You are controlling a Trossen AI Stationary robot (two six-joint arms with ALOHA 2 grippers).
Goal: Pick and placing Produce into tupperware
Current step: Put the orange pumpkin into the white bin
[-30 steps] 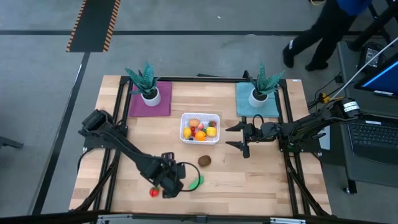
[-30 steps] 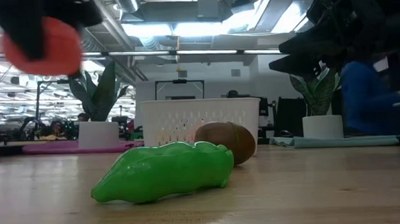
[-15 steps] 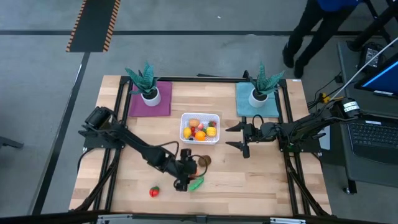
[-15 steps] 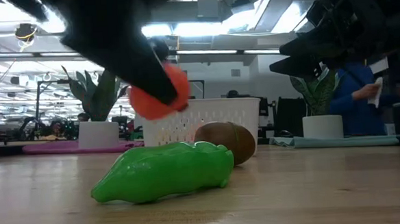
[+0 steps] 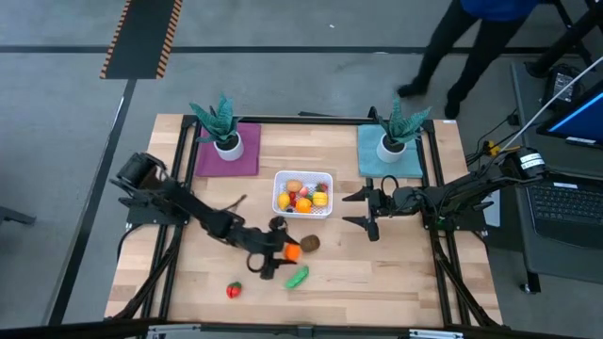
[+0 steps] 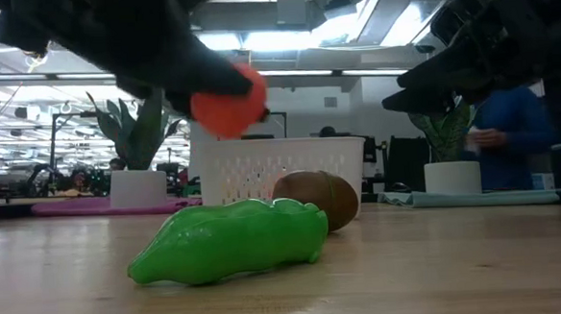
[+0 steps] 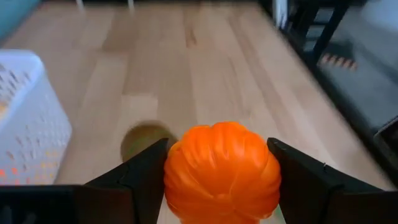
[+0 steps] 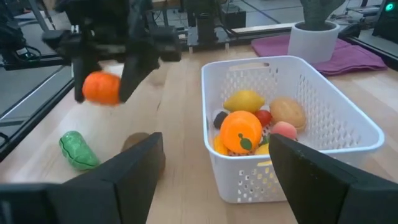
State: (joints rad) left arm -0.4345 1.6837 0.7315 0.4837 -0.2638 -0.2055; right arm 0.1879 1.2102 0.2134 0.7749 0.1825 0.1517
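The orange pumpkin (image 7: 222,171) is pinched between the fingers of the left gripper (image 5: 280,252) and rides above the table, now close to the near side of the white basket (image 5: 302,193); a second ago the same gripper was down by the front edge of the table next to the red piece (image 5: 234,290), and half a second ago it was passing over the green piece (image 5: 297,277). So the pick is done and the carry is well along: what seems left is to bring the pumpkin over the basket rim and let go. Inside the basket already lie a lemon, an orange and several other pieces. The brown kiwi (image 5: 309,243) sits on the wood just beside the gripper, the green piece a little nearer the front, the red piece well apart to the left; these three wait their turn. The right gripper (image 5: 366,208) hovers beside the basket with its fingers spread, holding nothing and unmoved over the last second
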